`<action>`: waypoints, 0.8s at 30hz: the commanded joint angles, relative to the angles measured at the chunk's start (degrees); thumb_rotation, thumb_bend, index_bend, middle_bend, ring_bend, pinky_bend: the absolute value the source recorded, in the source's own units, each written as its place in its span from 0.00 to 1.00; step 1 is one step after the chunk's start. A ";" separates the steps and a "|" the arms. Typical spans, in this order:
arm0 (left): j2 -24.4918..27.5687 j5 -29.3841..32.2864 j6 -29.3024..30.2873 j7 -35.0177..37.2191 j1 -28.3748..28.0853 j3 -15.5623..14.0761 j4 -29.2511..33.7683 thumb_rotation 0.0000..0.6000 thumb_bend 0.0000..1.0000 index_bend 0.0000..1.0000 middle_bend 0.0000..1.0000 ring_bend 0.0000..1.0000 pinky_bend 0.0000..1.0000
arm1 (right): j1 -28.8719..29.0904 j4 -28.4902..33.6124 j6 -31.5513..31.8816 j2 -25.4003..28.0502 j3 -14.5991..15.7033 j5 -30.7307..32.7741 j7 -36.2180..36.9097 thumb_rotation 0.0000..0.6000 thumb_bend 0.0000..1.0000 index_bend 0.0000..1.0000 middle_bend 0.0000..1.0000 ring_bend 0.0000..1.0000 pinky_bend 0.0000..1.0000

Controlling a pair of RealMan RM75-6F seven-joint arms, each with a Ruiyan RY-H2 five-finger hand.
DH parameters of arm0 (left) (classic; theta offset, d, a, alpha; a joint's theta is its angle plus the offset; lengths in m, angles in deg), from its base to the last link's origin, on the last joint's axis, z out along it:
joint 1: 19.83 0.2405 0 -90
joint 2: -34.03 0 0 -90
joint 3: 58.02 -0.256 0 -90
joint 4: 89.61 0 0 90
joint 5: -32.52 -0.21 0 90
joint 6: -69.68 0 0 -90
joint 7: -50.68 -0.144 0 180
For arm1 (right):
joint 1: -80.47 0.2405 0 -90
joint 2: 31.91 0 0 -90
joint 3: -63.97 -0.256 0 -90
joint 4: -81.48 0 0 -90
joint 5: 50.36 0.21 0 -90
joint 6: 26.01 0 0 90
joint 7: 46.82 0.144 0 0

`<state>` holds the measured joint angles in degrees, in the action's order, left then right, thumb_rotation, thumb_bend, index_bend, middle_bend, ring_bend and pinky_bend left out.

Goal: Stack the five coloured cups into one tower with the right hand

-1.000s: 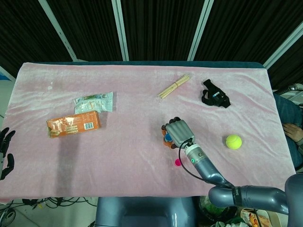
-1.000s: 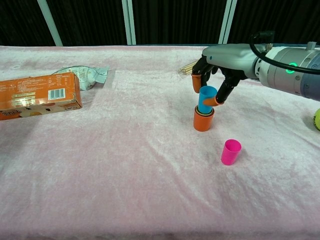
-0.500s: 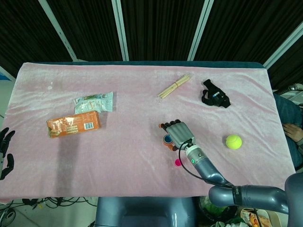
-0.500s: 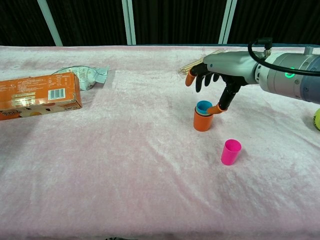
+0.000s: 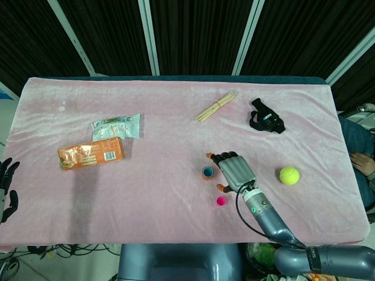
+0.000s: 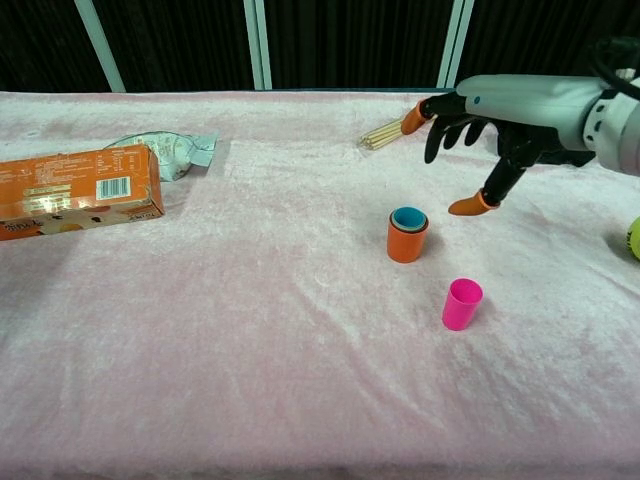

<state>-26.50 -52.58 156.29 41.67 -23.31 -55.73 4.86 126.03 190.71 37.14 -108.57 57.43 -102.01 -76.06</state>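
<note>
Pink velvety cloth (image 6: pixel 250 330) over the whole table, black curtained backdrop behind. Right hand (image 5: pixel 236 171) (image 6: pixel 500 115) hovering above the cloth, fingers spread and empty, orange-tipped thumb pointing down. Just beside that thumb, toward the robot's left: an orange cup (image 6: pixel 406 240) (image 5: pixel 207 173) standing upright with a blue cup (image 6: pixel 408 217) nested inside (any further cups within not discernible). Below the hand and nearer the robot, apart from the stack: a pink cup (image 6: pixel 461 304) (image 5: pixel 221 201), upright, mouth up, alone on the cloth. To the hand's right, a yellow tennis ball (image 5: pixel 289 175). Beyond the hand, toward the far edge: a bundle of wooden sticks (image 5: pixel 215 107) (image 6: pixel 386 133) and, further right, a black strap-like object (image 5: pixel 266 122). Well away on the hand's left: an orange snack box (image 5: pixel 91 154) (image 6: pixel 78 191) lying flat, with a clear green-printed packet (image 5: pixel 116 126) (image 6: pixel 168 151) just behind it. Left hand (image 5: pixel 7 186) only at the head view's edge, off the table, dark fingers apart, holding nothing.
</note>
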 commanded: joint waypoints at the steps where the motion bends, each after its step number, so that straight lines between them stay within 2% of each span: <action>1: -0.02 0.03 -0.01 -0.07 -0.02 0.02 0.07 1.00 0.71 0.07 0.02 0.00 0.01 | -2.76 2.79 1.99 0.77 3.18 -2.95 0.10 1.00 0.14 0.22 0.29 0.21 0.21; 6: -0.05 0.09 -0.08 -0.28 -0.04 0.02 0.08 1.00 0.71 0.07 0.02 0.00 0.01 | -5.16 2.55 4.87 -1.75 5.60 -5.90 -1.04 1.00 0.14 0.29 0.30 0.21 0.21; 12: -0.04 0.12 -0.11 -0.32 -0.06 0.02 0.14 1.00 0.71 0.07 0.02 0.00 0.01 | -7.46 -1.15 7.50 -6.07 7.36 -9.58 -2.40 1.00 0.14 0.36 0.34 0.21 0.21; 24: -0.05 0.27 -0.05 -0.11 0.00 0.07 -0.05 1.00 0.71 0.07 0.02 0.00 0.01 | -9.83 -4.72 6.23 -9.69 8.11 -11.02 -2.06 1.00 0.15 0.36 0.35 0.21 0.21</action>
<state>-26.55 -52.30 156.23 41.55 -23.31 -55.66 4.80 116.29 186.14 43.48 -118.13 65.53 -112.98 -78.10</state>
